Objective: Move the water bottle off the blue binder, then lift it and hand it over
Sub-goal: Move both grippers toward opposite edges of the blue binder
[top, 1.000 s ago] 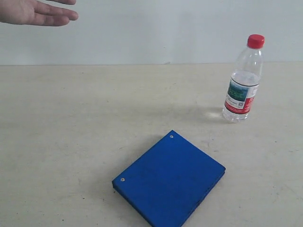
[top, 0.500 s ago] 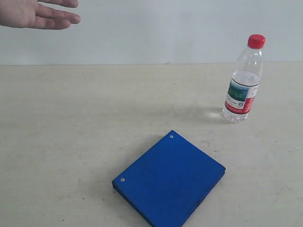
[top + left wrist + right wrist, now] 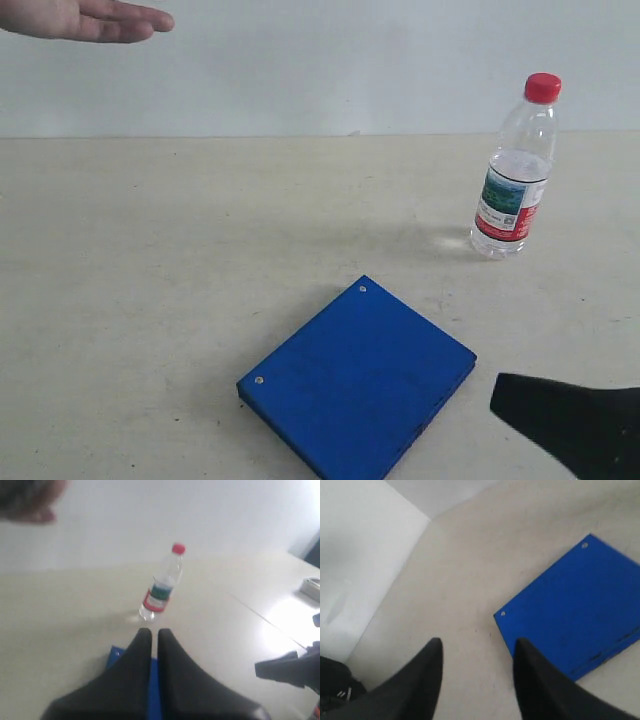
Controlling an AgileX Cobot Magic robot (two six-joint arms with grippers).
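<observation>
The water bottle (image 3: 515, 170) stands upright on the table at the back right, well apart from the blue binder (image 3: 358, 395), which lies flat near the front edge. Seen from the left wrist, the bottle (image 3: 161, 585) is beyond my left gripper (image 3: 151, 631), which is shut on nothing above the binder (image 3: 114, 656). My right gripper (image 3: 478, 645) is open and empty over bare table, with the binder (image 3: 575, 610) beside it. One of its black fingers (image 3: 545, 405) shows at the front right, just right of the binder.
A person's open hand (image 3: 85, 18) hovers at the top left, above the table's far side. The beige table (image 3: 180, 250) lies bare between hand and binder. The right arm (image 3: 290, 666) shows in the left wrist view.
My right gripper has come into the exterior view at the bottom right. The person's hand has shifted slightly up and right. Bottle and binder have not moved.
</observation>
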